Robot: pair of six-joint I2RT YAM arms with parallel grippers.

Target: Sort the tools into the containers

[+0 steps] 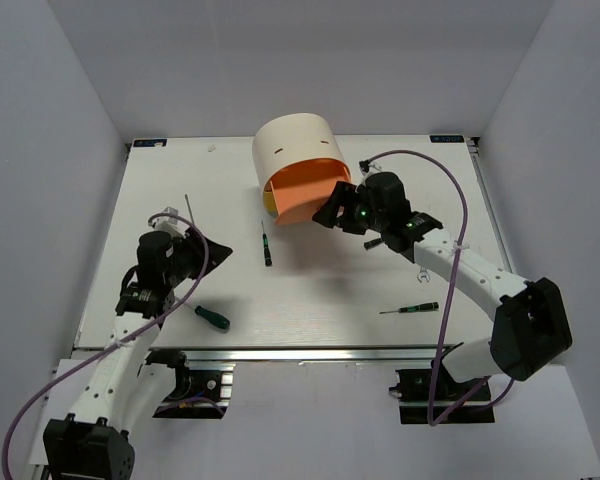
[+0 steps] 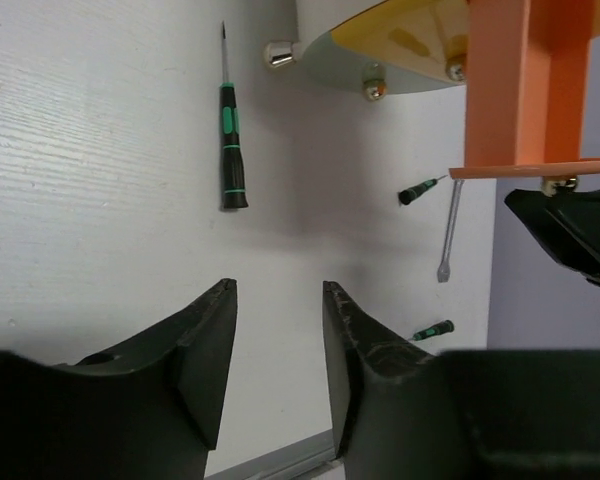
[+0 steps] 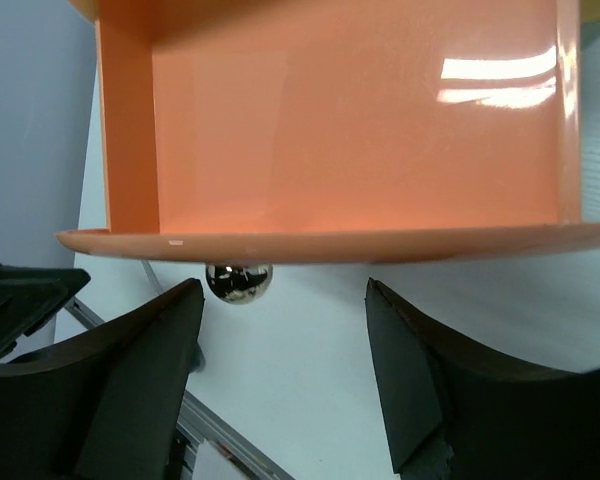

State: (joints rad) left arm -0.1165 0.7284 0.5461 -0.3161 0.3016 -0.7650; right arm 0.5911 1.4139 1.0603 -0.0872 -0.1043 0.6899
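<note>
The cream cabinet stands at the back of the table. Its orange drawer is swung out and empty inside; a yellow drawer peeks out below it. My right gripper is open at the orange drawer's front edge, with the brass knob beside its left finger, not gripped. My left gripper is open and empty above the table. A black-and-green screwdriver lies ahead of it. A green-handled screwdriver, a thin rod, a thin screwdriver and a spanner lie on the table.
In the left wrist view a second small screwdriver lies beside the spanner under the orange drawer. Purple cables loop from both arms. White walls close the table at the back and sides.
</note>
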